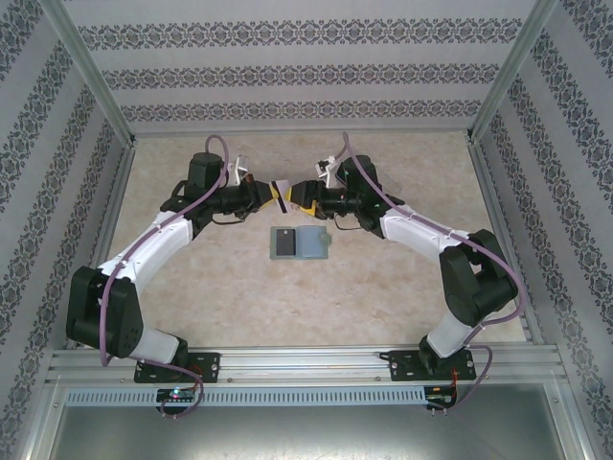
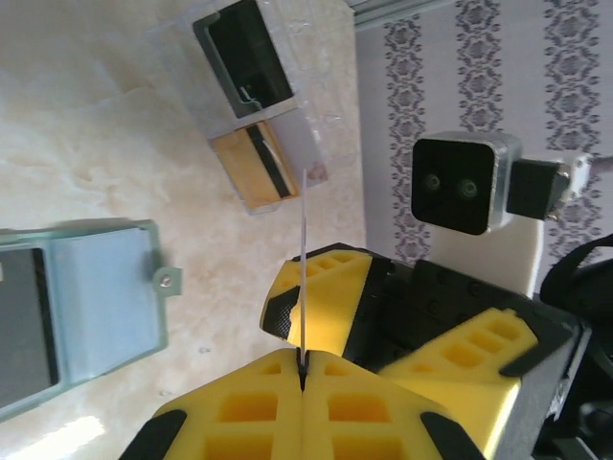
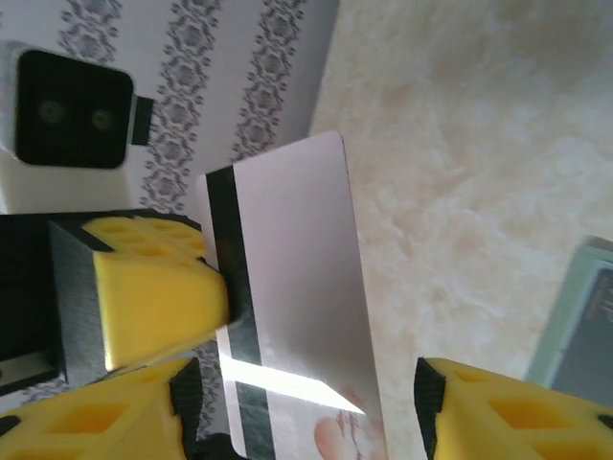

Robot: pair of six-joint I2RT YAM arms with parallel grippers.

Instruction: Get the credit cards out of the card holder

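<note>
Top external view: the card holder (image 1: 300,242) lies open near the table's (image 1: 239,307) centre. Just beyond it, raised off the surface, the left gripper (image 2: 302,369) is clamped on a pale credit card (image 3: 297,287). The card's long axis runs between the right gripper (image 3: 302,407) fingers, which stand apart.

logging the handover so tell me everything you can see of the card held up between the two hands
It is a thin, pale card with rounded corners, glossy like plastic, carrying a black stripe along one long side and a faint pinkish print near one end. It is held off the table, a bare line when seen edge-on from the left wrist. The left hand is shut on the striped long edge. The right hand is open, its fingers on either side without clamping it.
</note>
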